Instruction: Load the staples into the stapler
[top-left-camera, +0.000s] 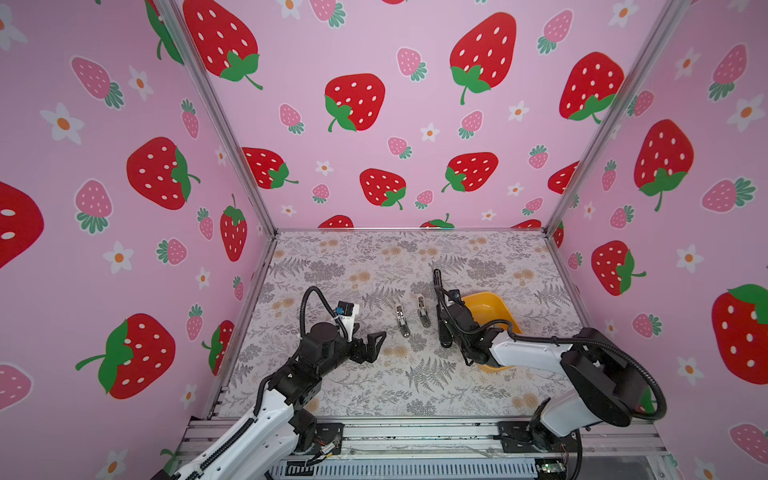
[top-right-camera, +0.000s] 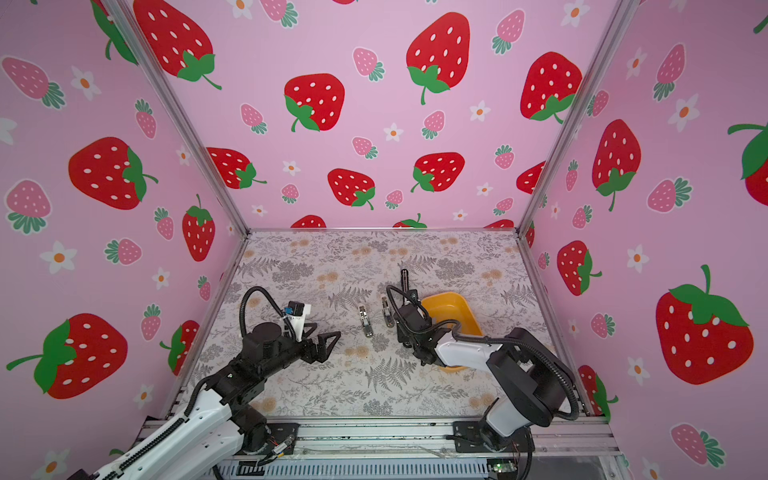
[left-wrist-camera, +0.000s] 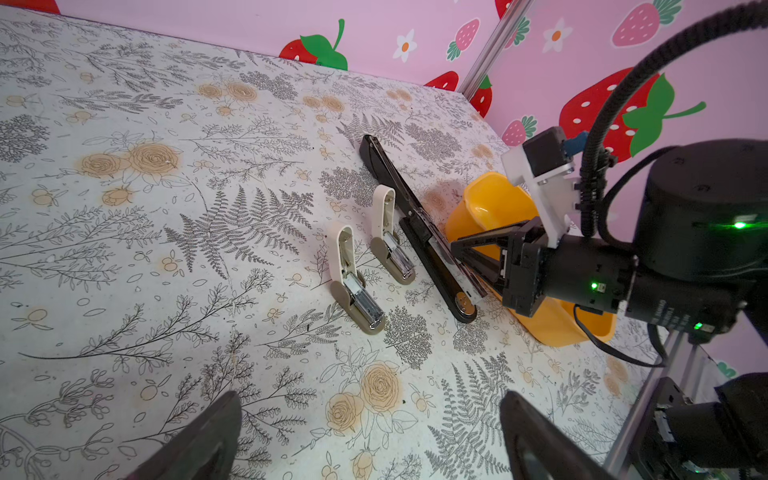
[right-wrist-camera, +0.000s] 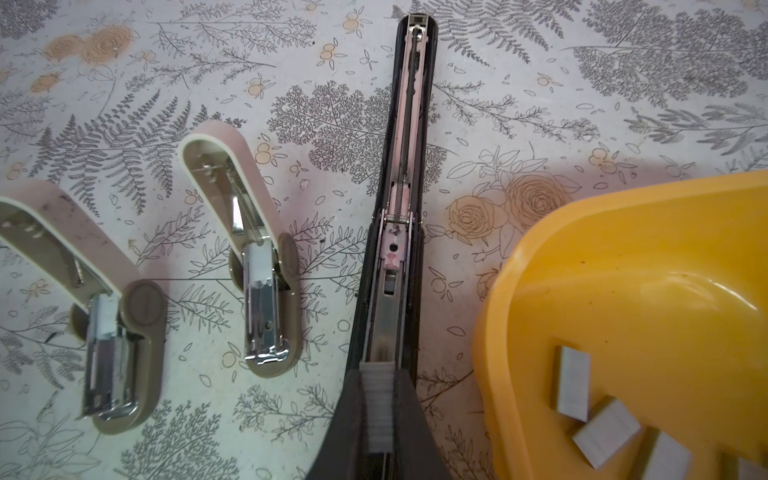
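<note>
Your left gripper (top-left-camera: 375, 345) hangs over the table (top-left-camera: 353, 395) at the left, fingers spread wide with nothing between them, well apart from every stapler.

Next right, a small stapler (left-wrist-camera: 357, 286) and a second small stapler (left-wrist-camera: 390, 245) lie side by side, not touching. Both have their whitish lids swung up and their metal trays showing.

Just right of those, the black stapler (right-wrist-camera: 399, 249) lies flat and opened out, its long channel bare along most of its length.

Your right gripper (right-wrist-camera: 376, 390) sits over the black stapler's half nearest the robot, fingers pressed together on a strip (right-wrist-camera: 377, 407) of staples. The strip is lined up lengthwise with the channel, its front end partway along the channel. You can't tell from these views if it touches the rail.

Furthest right, the bin (right-wrist-camera: 519, 270) stands just beside the black stapler, partly under your right arm in both top views. More loose strips (right-wrist-camera: 573, 382) lie in its bottom, apart from the gripper.
</note>
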